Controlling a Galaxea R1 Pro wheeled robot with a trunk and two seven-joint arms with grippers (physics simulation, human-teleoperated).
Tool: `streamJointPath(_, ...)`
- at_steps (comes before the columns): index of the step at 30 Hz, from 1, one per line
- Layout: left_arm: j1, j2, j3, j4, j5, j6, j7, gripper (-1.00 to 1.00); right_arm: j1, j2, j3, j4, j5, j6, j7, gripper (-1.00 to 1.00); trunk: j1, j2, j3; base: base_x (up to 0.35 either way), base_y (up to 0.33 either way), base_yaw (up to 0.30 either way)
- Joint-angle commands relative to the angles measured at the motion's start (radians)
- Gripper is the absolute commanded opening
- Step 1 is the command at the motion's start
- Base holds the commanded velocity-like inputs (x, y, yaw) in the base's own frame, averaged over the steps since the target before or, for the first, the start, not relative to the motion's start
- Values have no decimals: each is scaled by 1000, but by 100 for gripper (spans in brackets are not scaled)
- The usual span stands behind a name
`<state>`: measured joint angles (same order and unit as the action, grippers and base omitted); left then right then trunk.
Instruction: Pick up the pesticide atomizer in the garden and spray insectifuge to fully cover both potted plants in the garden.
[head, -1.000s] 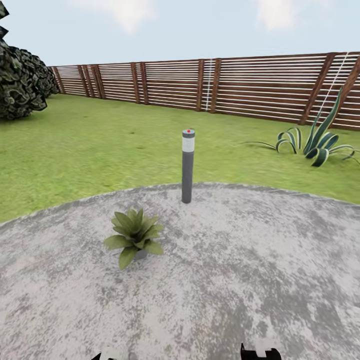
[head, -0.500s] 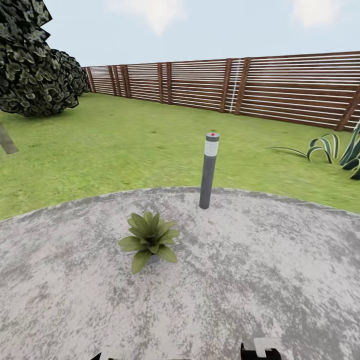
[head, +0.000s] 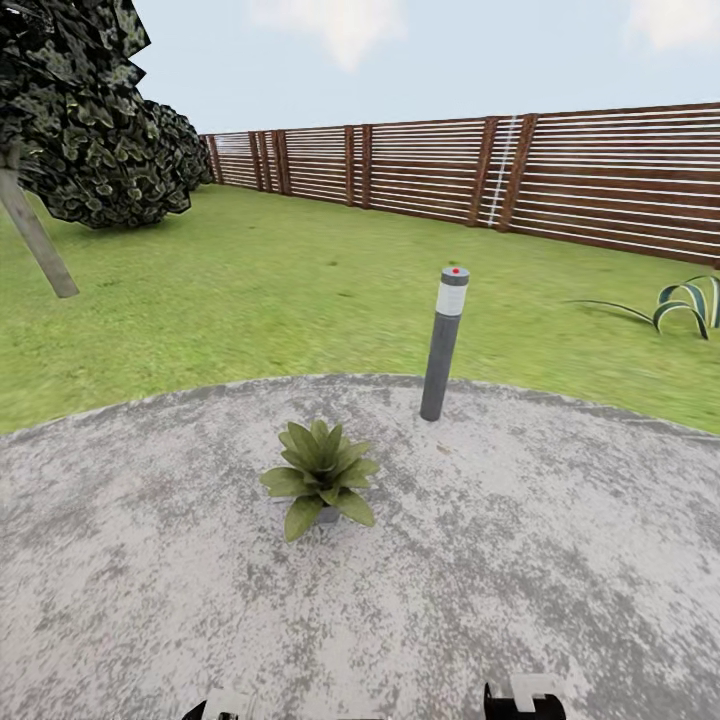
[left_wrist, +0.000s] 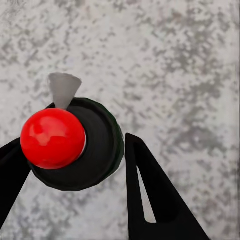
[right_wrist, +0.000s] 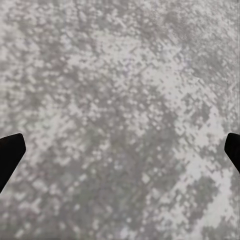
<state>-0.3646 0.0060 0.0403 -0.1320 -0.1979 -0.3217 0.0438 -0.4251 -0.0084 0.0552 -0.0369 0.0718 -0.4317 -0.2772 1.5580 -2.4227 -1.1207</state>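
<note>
In the left wrist view the pesticide atomizer (left_wrist: 100, 147) shows from above: a black spray head with a round red tip. My left gripper (left_wrist: 75, 142) is shut on it, one dark finger on each side, above grey mottled paving. My right gripper (right_wrist: 122, 147) is open over bare paving, with only its two dark fingertips at the picture's edges. One potted plant (head: 321, 478), a low rosette of broad green leaves in a tiny grey pot, stands on the paving ahead of me, slightly left of centre. The second potted plant is out of view.
A grey bollard lamp (head: 444, 343) with a red dot stands at the paving's far edge, behind and right of the plant. Lawn (head: 250, 300) runs back to a brown slat fence (head: 560, 185). A dark tree (head: 80, 120) is far left and a striped agave (head: 690, 303) far right.
The head camera has swung left, so the plant, lamp and fence sit further right in the picture. More of the tree shows and the agave is nearly gone. Nothing itself moved.
</note>
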Motion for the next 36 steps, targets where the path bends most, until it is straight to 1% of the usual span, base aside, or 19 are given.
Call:
streamJointPath(1, -3, 1, 2, 1, -15, 1, 2, -100, -1, -1, 5, 0, 8, 1, -8, 100, 0, 0, -1, 0, 0, 2)
streamJointPath(4, -9, 5, -6, 0, -29, 4, -53, -100, -1, -4, 5, -3, 9, 1, -7, 100, 0, 0, -1, 0, 0, 0)
streamJointPath(6, -13, 21, -10, -1, -47, 7, -144, -100, -1, -15, 5, -16, 9, 1, -6, 100, 0, 0, -1, 0, 0, 0)
streamJointPath(7, -16, 37, -10, -2, -68, 9, -204, -100, -1, -32, 5, -27, 10, 1, 1, 100, 0, 0, -1, 0, 0, 0)
streamJointPath(10, -54, 67, -11, -4, -156, 18, -344, -100, -1, -71, 27, -78, 12, 2, 117, 100, 0, 0, -1, 0, 0, 0)
streamJointPath(11, -78, 76, -11, -4, -196, 32, -400, -100, -1, -89, 46, -116, 12, 3, 201, 100, 0, 0, -1, 0, 0, 0)
streamJointPath(13, -110, 85, -11, -4, -241, 73, -498, -100, -1, -116, 65, -181, 11, 6, 335, 100, 0, 0, -1, 0, 0, 0)
streamJointPath(14, -121, 88, -11, -4, -254, 90, -537, -100, -1, -122, 69, -198, 11, 8, 370, 100, 0, 0, -1, 0, 0, 0)
streamJointPath(15, -164, 100, -11, -6, -312, 130, -686, -100, -1, -136, 74, -224, 11, 10, 427, 100, 0, 0, -1, 0, 0, 0)
streamJointPath(17, -205, 114, -11, -6, -371, 140, -802, -100, -1, -152, 77, -235, 12, 9, 474, 100, 0, 0, -1, 0, 0, 0)
streamJointPath(18, -276, 120, -12, -6, -425, 171, -913, -100, -1, -188, 79, -315, 110, 9, 643, 100, 0, 0, -1, 0, 0, 0)
streamJointPath(19, -284, 118, -12, -7, -444, 185, -927, -100, -1, -190, 79, -337, 160, 10, 676, 100, 0, 0, -1, 0, 0, 0)
streamJointPath(20, -299, 111, -11, -24, -504, 212, -964, -100, -1, -185, 78, -382, 299, 12, 758, 100, 0, 0, -1, 0, 0, 0)
streamJointPath(21, -304, 106, -10, -60, -551, 225, -993, -100, -1, -182, 77, -413, 378, 19, 820, 100, 0, 0, -1, 0, 0, 0)
streamJointPath(25, -307, 104, -9, -137, -595, 276, -1062, -100, -2, -177, 77, -477, 428, 49, 934, 100, 0, 0, -1, 0, 0, 0)
streamJointPath(26, -307, 103, -9, -166, -600, 295, -1088, -100, -2, -173, 77, -504, 433, 56, 976, -100, 0, 0, -1, 0, 0, 0)
streamJointPath(30, -307, 102, -10, -217, -605, 314, -1125, -100, -2, -165, 77, -563, 438, 63, 1081, -100, 0, 0, -1, 0, 0, 0)
streamJointPath(33, -307, 100, -15, -225, -605, 315, -1131, -100, -2, -139, 77, -587, 440, 63, 1123, -100, 0, 0, -1, 0, 0, 0)
streamJointPath(36, -307, 99, -82, -227, -604, 316, -1133, -100, -3, -97, 78, -617, 442, 68, 1136, -100, 0, 0, -1, 0, 0, 0)
